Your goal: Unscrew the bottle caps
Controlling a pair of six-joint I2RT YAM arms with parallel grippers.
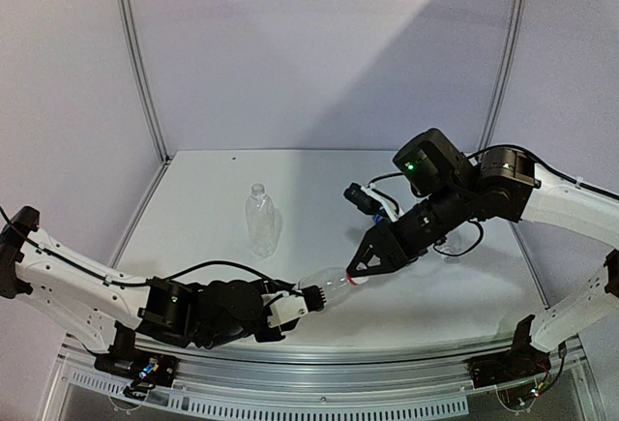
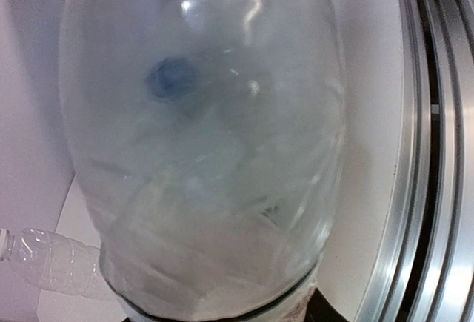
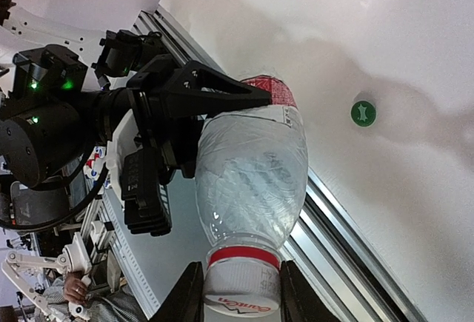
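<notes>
Here the left fingers clamp the base of a red-labelled bottle held tilted over the worktop, and the right fingers pinch its white cap. A green cap lies loose nearby; another bottle stands upright.

My red-labelled clear bottle is held tilted, cap end up, above the worktop's near edge, its white cap pinched in my right gripper. An unlabelled bottle stands upright mid-worktop. A green cap lies loose on the worktop.
</notes>
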